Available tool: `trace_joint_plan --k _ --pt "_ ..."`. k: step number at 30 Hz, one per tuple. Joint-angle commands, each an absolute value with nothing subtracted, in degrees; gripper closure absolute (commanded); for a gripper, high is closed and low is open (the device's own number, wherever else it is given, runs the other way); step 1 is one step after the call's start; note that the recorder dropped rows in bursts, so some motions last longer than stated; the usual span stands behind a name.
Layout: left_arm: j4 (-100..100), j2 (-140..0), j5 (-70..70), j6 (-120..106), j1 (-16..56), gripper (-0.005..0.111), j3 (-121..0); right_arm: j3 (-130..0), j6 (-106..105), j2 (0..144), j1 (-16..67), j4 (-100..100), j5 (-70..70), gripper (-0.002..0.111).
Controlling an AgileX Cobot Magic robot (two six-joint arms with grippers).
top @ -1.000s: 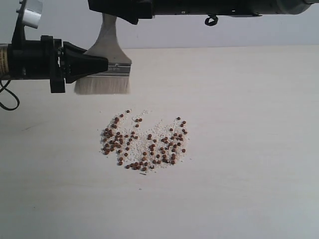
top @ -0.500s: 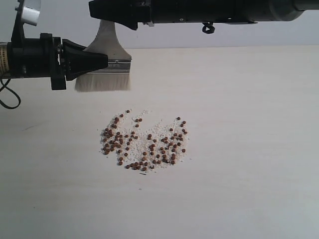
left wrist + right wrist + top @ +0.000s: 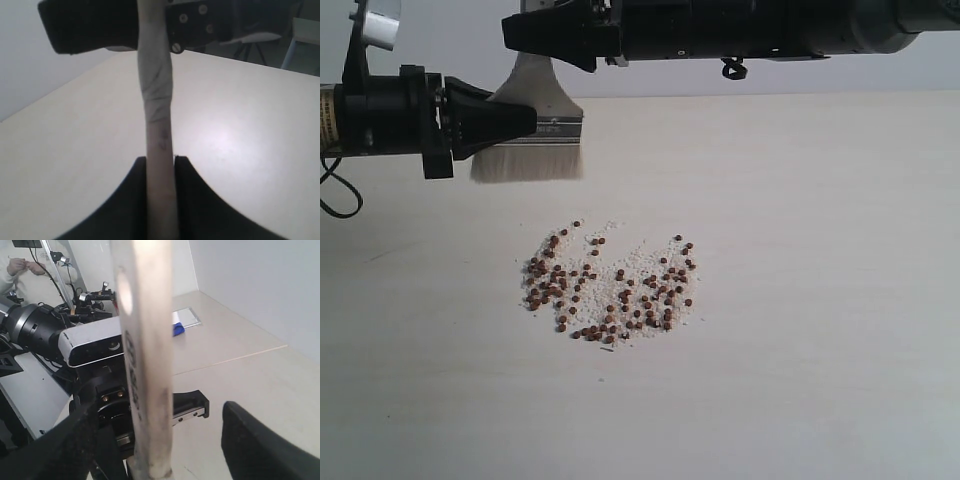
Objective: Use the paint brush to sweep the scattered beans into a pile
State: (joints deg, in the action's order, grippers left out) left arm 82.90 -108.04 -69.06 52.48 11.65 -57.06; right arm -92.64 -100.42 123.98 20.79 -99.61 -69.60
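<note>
The left gripper [image 3: 530,122] is clenched on the paint brush [image 3: 535,155], its two black fingers pinching the flat sides at the silver ferrule. The right gripper [image 3: 520,32] reaches across above it with jaws spread wide around the upper handle; one side shows a clear gap, so it grips nothing. The single brush stands upright, with a pale wooden handle that has a hole near its end and whitish bristles pointing down. The bristles do not touch the table [image 3: 800,200]. Below the left gripper and beyond its tips lie the beans [image 3: 610,290]: dozens of small reddish-brown ones, too many to count, loosely spread among whitish crumbs and well apart from the bristles. The table is pale and matt, with a grey wall [image 3: 720,78] behind.
</note>
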Motion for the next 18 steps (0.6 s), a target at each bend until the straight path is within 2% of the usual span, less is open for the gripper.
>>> trace_joint_plan --k 1,18 --pt "81.16 -107.92 -69.96 52.62 12.02 0.107 -57.50 -92.91 -100.46 123.66 20.71 -99.95 -69.96 0.044" --pt "80.91 -107.92 -69.96 52.73 12.05 0.107 -57.50 -93.04 -102.78 122.73 20.71 -99.95 -69.96 0.044"
